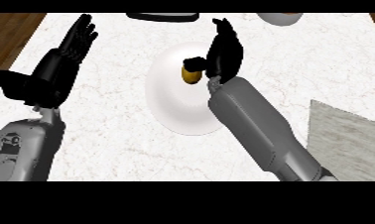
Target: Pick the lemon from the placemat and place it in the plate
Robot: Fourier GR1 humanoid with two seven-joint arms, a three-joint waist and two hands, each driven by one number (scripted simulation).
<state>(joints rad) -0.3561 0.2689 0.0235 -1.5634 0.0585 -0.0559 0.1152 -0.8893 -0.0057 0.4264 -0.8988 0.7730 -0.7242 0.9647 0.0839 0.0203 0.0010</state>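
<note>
Lemon point(190, 75): yellow, lies within the outline of the white plate point(172, 109), just beyond its centre, about mid-worktop. Whether it rests on the plate or hangs just above it cannot be told from this steep view. Right hand point(228, 54) is right beside it, palm against the lemon's right side. Its fingers point(222, 28) are stretched toward the far edge rather than curled, and the thumb point(195, 62) juts out over the lemon's top. Reads as an open hand, not a clasp; thumb contact uncertain. Placemat point(344, 134), grey, lies at the right edge of the worktop point(110, 139), near side, well apart from the plate. Left hand point(73, 44) is open, fingers up, resting near the left edge. Judgement: transfer essentially made; step in hand is release and withdrawal. To do it well, confirm the lemon is down on the plate before parting. Lift the thumb clear first, then take the hand straight up, not sideways, as a round fruit rolls if brushed and this one sits off-centre. Keep the forearm point(256, 124), which crosses the plate's near-right rim, from dragging on it. Dark object point(162, 16) and pale bowl-like item point(282, 18) at the far edge are out of the path.
</note>
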